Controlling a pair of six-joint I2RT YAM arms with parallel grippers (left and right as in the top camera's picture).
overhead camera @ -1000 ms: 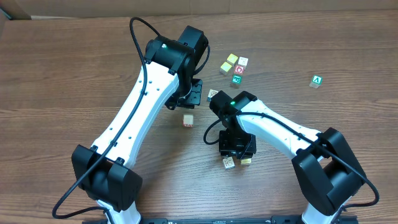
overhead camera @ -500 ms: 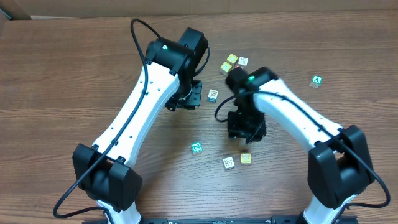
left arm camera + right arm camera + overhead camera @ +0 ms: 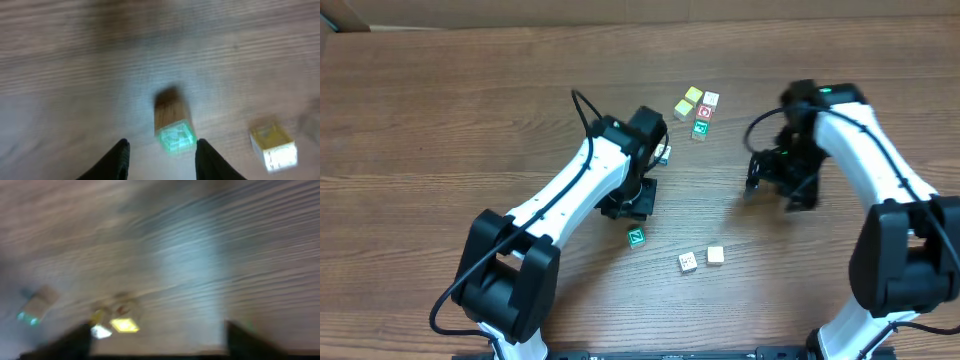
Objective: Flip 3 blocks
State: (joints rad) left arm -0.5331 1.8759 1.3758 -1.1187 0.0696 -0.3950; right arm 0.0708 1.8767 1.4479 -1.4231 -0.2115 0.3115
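Our left gripper [image 3: 162, 147], jaws spread, hangs just short of the green block [image 3: 174, 131]; our right gripper [image 3: 160, 337] gapes wide, empty.

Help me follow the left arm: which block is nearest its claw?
The green-faced block with the slash mark, sitting just ahead of the left claw; the wrist view shows it right before the fingertips. All other blocks lie farther off.

White-shelled left arm [image 3: 560, 195] and right arm [image 3: 875, 155], black joints, looped black cables.
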